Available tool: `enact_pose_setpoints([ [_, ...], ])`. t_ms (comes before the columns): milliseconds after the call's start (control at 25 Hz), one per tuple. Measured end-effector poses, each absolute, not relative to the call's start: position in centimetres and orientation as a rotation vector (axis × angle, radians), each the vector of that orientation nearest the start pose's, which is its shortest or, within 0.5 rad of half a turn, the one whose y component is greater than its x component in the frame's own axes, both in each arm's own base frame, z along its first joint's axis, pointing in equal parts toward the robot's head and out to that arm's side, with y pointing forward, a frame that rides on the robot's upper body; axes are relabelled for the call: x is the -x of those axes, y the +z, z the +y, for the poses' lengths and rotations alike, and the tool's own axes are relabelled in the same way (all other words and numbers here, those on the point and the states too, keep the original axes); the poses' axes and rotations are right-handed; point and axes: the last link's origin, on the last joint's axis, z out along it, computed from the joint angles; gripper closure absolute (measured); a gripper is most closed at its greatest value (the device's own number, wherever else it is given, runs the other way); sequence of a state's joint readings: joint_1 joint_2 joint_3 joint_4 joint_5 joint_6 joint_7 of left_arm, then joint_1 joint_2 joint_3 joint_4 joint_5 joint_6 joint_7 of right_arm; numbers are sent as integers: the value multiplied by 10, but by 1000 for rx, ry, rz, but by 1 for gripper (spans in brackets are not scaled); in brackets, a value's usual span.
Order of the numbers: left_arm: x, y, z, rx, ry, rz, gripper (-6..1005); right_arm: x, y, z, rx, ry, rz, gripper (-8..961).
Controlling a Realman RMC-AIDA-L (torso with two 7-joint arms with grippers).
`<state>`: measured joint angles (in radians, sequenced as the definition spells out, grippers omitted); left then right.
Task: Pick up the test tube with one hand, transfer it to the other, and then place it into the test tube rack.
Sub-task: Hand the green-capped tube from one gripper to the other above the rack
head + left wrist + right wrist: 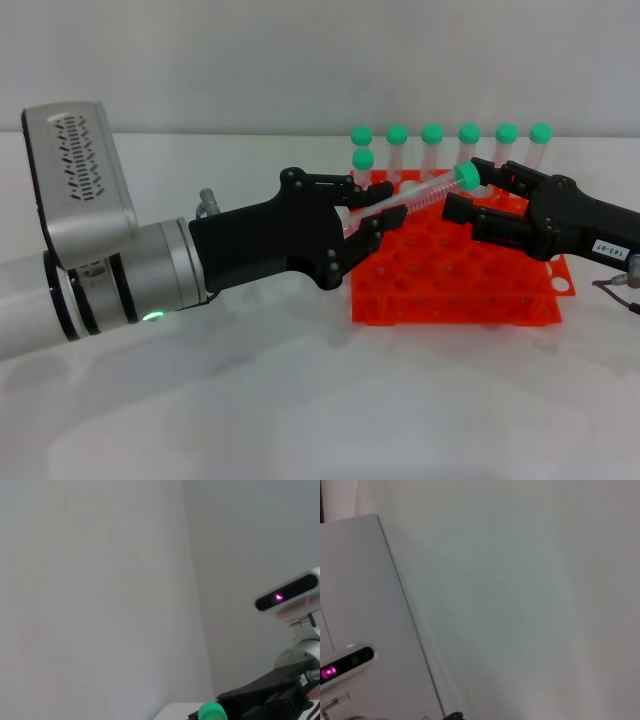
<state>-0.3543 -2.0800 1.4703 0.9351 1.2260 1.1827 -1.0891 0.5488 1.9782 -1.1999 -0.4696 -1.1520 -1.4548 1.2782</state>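
Note:
The test tube (415, 196) hangs tilted above the orange-red test tube rack (450, 295). My left gripper (365, 217), the black hand on the silver-white forearm, is shut on its lower part. Its green cap (466, 178) points up toward my right gripper (470, 193), the black hand with the white label. That hand's fingers (492, 171) reach over the cap and its thumb sits just below, open around the cap end. In the left wrist view the green cap (212, 711) shows beside the right hand (265, 700). The right wrist view shows neither hand nor tube.
Several identical green-capped tubes (432, 150) stand upright along the rack's back rows. The rack sits on a white table (300, 400) with a pale wall behind. A cable (615, 285) lies at the right edge. The other arm's wrist camera (287, 595) shows in each wrist view.

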Motion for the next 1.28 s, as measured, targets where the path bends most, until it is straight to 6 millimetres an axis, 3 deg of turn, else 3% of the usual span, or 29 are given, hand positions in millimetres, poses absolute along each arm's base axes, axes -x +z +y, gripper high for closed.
enact_pose_setpoints([
  [1280, 175, -37, 334, 2568, -889, -28, 805, -195, 0, 349, 2591, 1309, 556, 113],
])
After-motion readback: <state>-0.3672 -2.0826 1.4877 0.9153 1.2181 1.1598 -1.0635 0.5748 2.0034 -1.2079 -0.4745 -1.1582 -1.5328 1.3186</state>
